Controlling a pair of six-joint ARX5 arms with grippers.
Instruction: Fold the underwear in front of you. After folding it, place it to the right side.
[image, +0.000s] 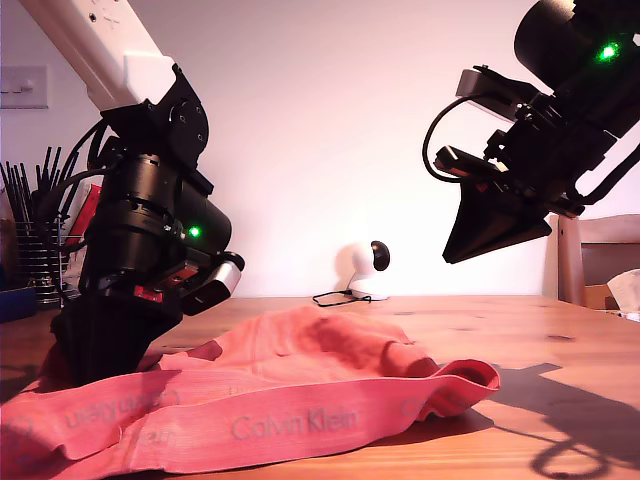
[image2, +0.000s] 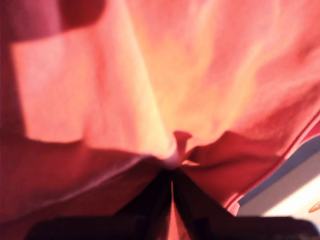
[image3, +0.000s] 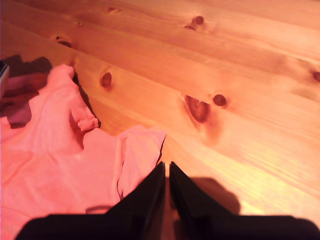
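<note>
The underwear (image: 270, 400), soft, light and limp, lies rumpled on the tabletop (image: 560, 400), its cloth pinched in the first gripper (image2: 172, 162) jaws, while the second gripper (image3: 166, 172), jaws pressed together empty, hangs above its far edge, probably best taken at the firmer waistband.

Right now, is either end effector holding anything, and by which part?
My first gripper is shut on a pinched fold of the underwear. My second gripper is closed and empty, raised above the table.
</note>
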